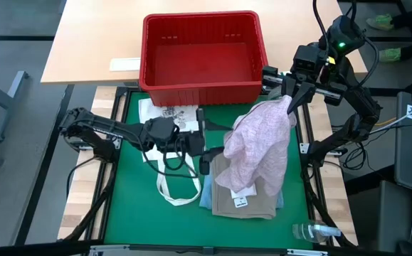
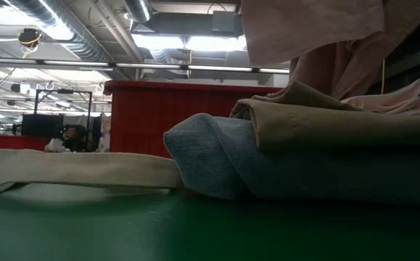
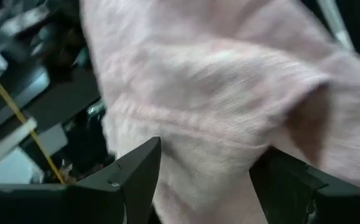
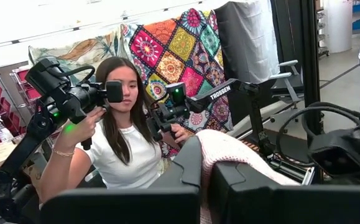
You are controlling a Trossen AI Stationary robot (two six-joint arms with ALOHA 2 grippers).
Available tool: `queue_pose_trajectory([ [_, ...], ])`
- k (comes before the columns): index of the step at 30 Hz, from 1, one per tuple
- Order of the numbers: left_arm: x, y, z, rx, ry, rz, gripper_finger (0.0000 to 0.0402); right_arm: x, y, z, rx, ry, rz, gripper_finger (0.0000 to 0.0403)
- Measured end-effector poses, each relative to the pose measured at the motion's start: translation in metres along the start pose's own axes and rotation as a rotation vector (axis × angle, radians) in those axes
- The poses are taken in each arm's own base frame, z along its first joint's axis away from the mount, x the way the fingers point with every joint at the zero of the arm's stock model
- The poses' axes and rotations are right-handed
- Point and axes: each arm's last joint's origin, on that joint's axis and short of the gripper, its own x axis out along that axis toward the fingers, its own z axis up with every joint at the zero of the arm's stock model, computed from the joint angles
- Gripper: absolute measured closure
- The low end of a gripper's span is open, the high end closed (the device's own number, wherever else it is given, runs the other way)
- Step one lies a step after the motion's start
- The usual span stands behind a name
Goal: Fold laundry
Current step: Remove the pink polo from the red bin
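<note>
We see the right gripper [image 1: 289, 102] with its fingers [image 4: 167, 186] pressed together on the upper edge of the pink shirt [image 1: 262, 142], pinching the cloth and holding it up above the worktop [image 1: 134, 213] near the right end of the red basket [image 1: 202, 57]. In the right wrist view a strip of the pink knit rises between the two dark fingers. From that pinch the shirt hangs down and drapes toward the middle of the green worktop, its lower part lying over the stack of folded things.

The left gripper [image 1: 207, 151] sits at the shirt's left edge, its fingers [image 3: 130, 180] partly open; in the left wrist view the pink cloth fills the space just ahead of them and between them, and we cannot see them closing on it.

Under the shirt lies the tan cloth piece [image 1: 245, 192], folded, with a small white label showing near its front edge. Beneath it a light blue denim garment [image 2: 217, 156] shows at the edge; in the low view the tan piece rests directly on the denim. Left of the stack, a cream tote bag [image 1: 170, 117] with a dark print lies flat, its strap looping toward the front of the worktop.

Beyond the table, a person [image 4: 124, 143] in a white top holds two control handles.
</note>
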Motion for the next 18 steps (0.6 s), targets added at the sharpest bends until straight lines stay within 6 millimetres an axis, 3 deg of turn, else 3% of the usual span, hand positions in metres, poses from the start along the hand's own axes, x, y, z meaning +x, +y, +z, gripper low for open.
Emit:
queue_pose_trajectory([
  [3, -0.002, -0.006, 0.004, 0.038, -0.010, -0.015, 0.0180, 0.000, 0.000, 0.000, -0.001, -0.001, -0.001, 0.0400],
  [6, -0.004, -0.009, 0.007, 0.037, 0.031, 0.041, 0.0218, 0.000, 0.000, 0.000, -0.001, -0.006, -0.008, 0.0400],
  [14, -0.007, -0.012, 0.009, 0.022, 0.079, 0.107, 0.0386, 0.000, 0.000, 0.000, -0.002, -0.006, -0.009, 0.0400],
  [18, -0.012, -0.019, 0.015, 0.014, 0.114, 0.156, 0.0389, -0.005, -0.001, 0.001, -0.004, -0.010, -0.030, 0.0400],
])
